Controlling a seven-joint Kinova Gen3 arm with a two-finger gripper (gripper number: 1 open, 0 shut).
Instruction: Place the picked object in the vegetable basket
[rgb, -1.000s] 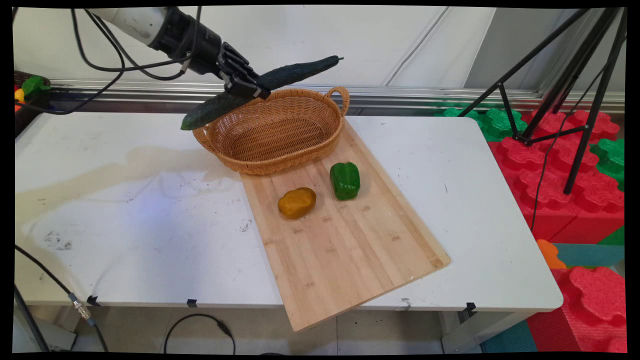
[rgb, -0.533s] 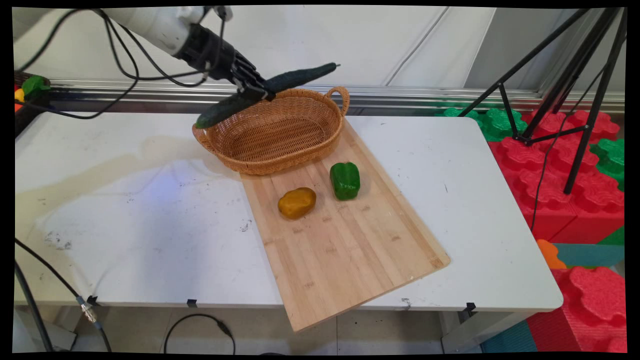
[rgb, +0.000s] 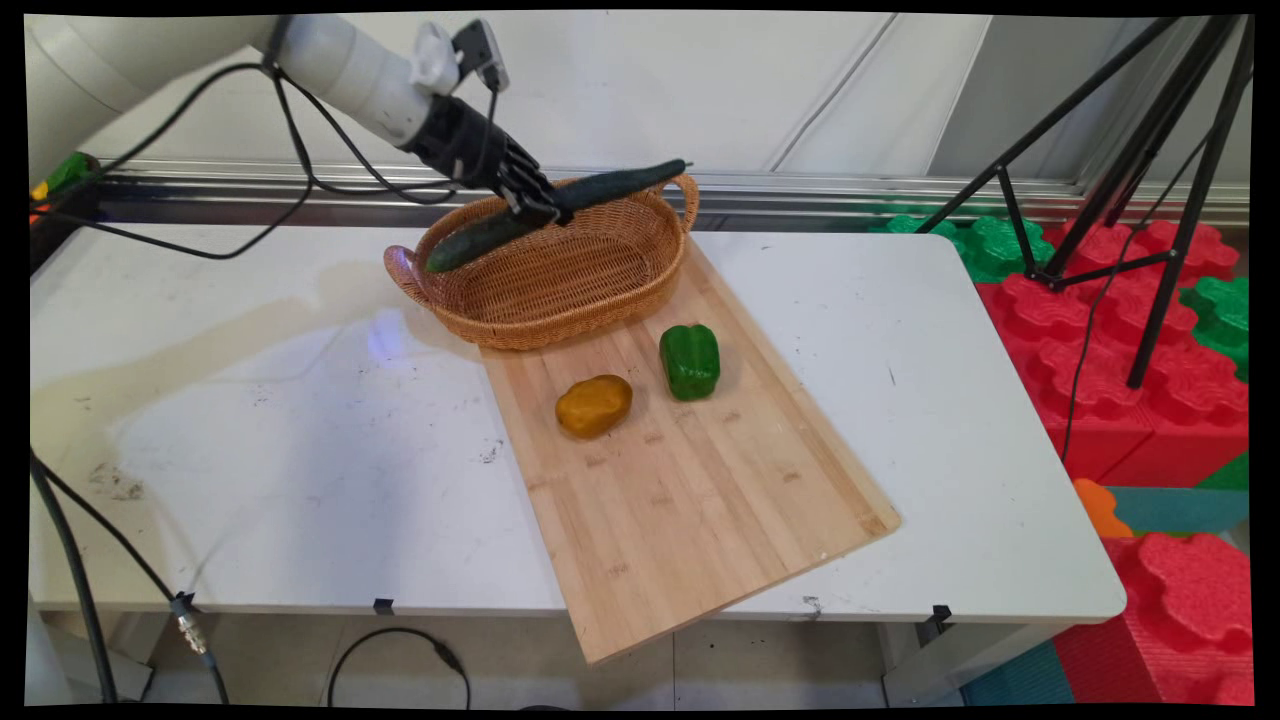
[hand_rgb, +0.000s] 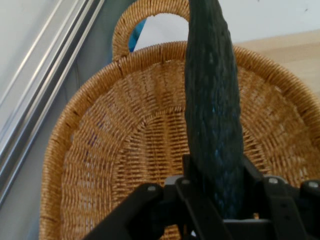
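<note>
i'm lowering the gripper (rgb: 545, 208), clamped on the cucumber (rgb: 560, 205), down over the wicker basket (rgb: 600, 290) now, nearly inside.

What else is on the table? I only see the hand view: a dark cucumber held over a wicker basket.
Observer: A wooden cutting board lies on the white table; the basket sits on its far end.
Operator: Is anything on the board besides the basket?
Observer: Yes, a green pepper and a yellow-brown potato-like vegetable, both nearer the camera than the basket.
Operator: Where along the cucumber does the hand hold it?
Observer: The hand grips the cucumber about midway; both ends stick out, angled across the basket.
</note>
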